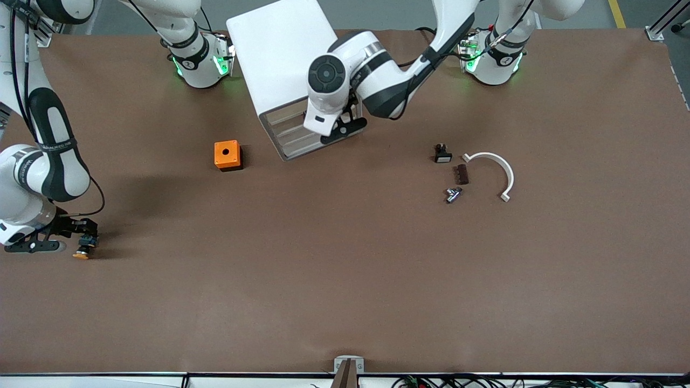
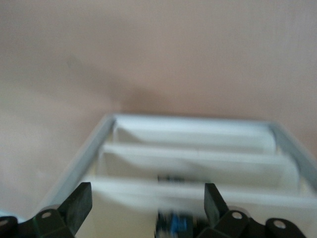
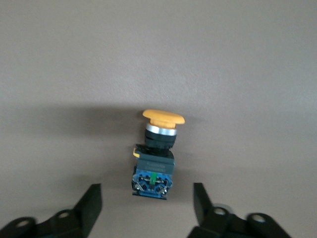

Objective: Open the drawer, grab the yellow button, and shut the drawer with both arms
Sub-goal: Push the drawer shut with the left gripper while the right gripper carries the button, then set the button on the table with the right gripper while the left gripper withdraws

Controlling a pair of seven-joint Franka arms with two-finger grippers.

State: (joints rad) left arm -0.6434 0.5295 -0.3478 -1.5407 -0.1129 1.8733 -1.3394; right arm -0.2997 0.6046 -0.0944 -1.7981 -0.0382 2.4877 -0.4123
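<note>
- Right wrist view shows the button [image 3: 157,154] lying on the brown bench [image 3: 247,59], its orange cap pointing away from the right hand [image 3: 147,208], whose two fingers stand apart, one on each side of the dark body and not touching it.
- In the front view the same button [image 1: 82,253] lies at the right arm's end of the bench, just beside the right hand [image 1: 86,237], well apart from the cabinet [image 1: 280,59].
- So the button seems to be set down and released; the step in hand, in my judgement, is to draw this hand away clean. It is better to lift it straight up, without any side movement, because a finger that brushes the round cap can roll the button.
- Left hand [image 1: 345,126] is at the front of the cabinet. In the left wrist view its fingers [image 2: 79,203] are wide apart and hold nothing, and the white drawer [image 2: 193,196] fronts lie just in front of them.
- I cannot tell from these views how far the top drawer stands out. To close it well, the left hand should push flat and square on the middle of the front, slowly, so that the tray does not jam and the light cabinet does not slide.
- Orange box [image 1: 227,155] and the small parts [image 1: 455,175] are not in the way.
</note>
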